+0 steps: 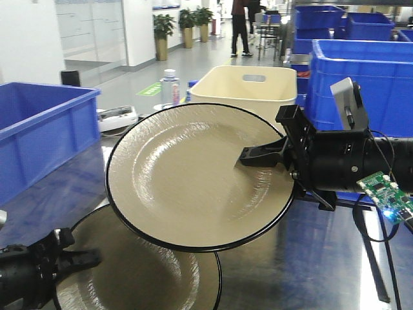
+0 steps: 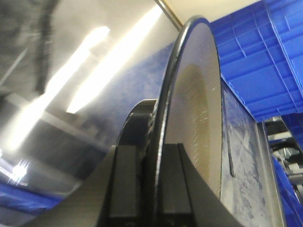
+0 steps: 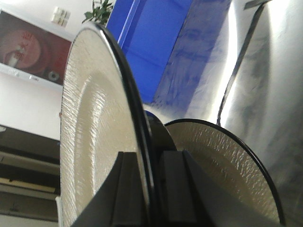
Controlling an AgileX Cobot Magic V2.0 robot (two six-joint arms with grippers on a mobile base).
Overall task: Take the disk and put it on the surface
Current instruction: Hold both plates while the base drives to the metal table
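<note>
Front-facing view first: gives the whole layout, which neither wrist camera manages. Shows a raised plate [image 1: 187, 174], beige with a black rim, up in the air above a lower plate [image 1: 148, 284] of the same kind, down by the dark glossy surface [image 1: 290, 271]. Can't tell from here whether that lower one is touching the surface or just off it. Also takes in a left crate [image 1: 39, 129] in blue, more blue right crates [image 1: 361, 71] and a cream tub [image 1: 245, 84] further back.

Right wrist view: catches the raised plate edge-on, rim pinched between two black fingers [image 3: 127, 189], with the lower plate beyond it on the right and shiny surface around. Left wrist view: much the same trick, a plate rim wedged snugly between that side's fingers, blue crate wall behind.

Right hand [image 1: 248, 157]: clenched on the right edge of the raised plate, one finger lying across the eating face. Left hand [image 1: 87, 258]: bottom left corner, grasping the left rim of the lower plate.

Raised plate: round, eating face tipped toward the front camera, widest stretch running left to right across the picture. Sticks out to the left of the right hand, covering the far part of the lower plate from above.
</note>
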